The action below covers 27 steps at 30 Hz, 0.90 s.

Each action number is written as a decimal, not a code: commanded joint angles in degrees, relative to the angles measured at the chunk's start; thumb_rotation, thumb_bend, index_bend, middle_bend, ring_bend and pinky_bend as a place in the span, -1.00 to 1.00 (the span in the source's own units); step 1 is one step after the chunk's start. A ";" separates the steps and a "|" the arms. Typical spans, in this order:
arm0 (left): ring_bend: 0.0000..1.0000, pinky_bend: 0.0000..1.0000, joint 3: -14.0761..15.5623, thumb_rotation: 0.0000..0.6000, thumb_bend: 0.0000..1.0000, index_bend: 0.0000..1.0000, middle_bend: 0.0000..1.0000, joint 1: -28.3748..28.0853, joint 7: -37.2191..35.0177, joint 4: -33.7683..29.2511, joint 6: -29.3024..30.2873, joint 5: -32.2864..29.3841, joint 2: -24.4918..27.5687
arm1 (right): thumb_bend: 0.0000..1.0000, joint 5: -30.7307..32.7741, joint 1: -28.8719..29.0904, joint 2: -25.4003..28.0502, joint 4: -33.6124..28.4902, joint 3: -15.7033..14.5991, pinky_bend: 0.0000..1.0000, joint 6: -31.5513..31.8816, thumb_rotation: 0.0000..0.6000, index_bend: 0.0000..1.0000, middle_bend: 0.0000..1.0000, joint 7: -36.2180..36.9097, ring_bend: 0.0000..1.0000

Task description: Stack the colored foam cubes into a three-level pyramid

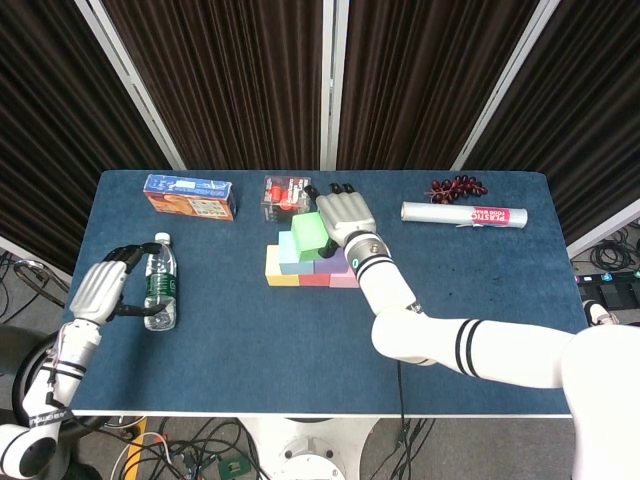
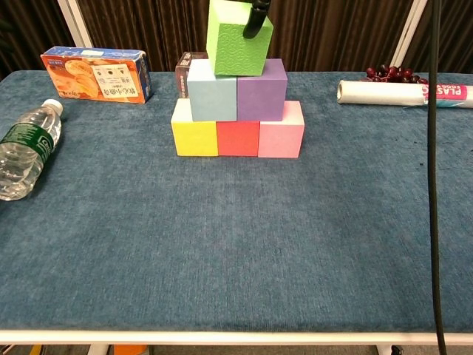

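The bottom row sits on the blue worktop (image 2: 236,244): yellow cube (image 2: 195,130), red cube (image 2: 238,138), pink cube (image 2: 281,133). On them sit the light blue cube (image 2: 212,92) and purple cube (image 2: 261,91). The right robot hand (image 1: 343,216) holds the green cube (image 2: 236,43) on top. I think it should sit flat over the middle crack before letting go slowly. The left robot hand (image 1: 98,288) curls by the water bottle (image 1: 160,289); held or not, I cannot tell.
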 commanded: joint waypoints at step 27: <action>-0.69 -0.68 0.32 1.00 -0.89 -0.65 -0.59 0.11 -2.89 -0.21 -0.79 0.86 0.73 | -0.76 -16.40 -7.97 -2.84 0.61 2.30 -1.00 1.46 1.00 -0.89 -0.45 4.92 -1.00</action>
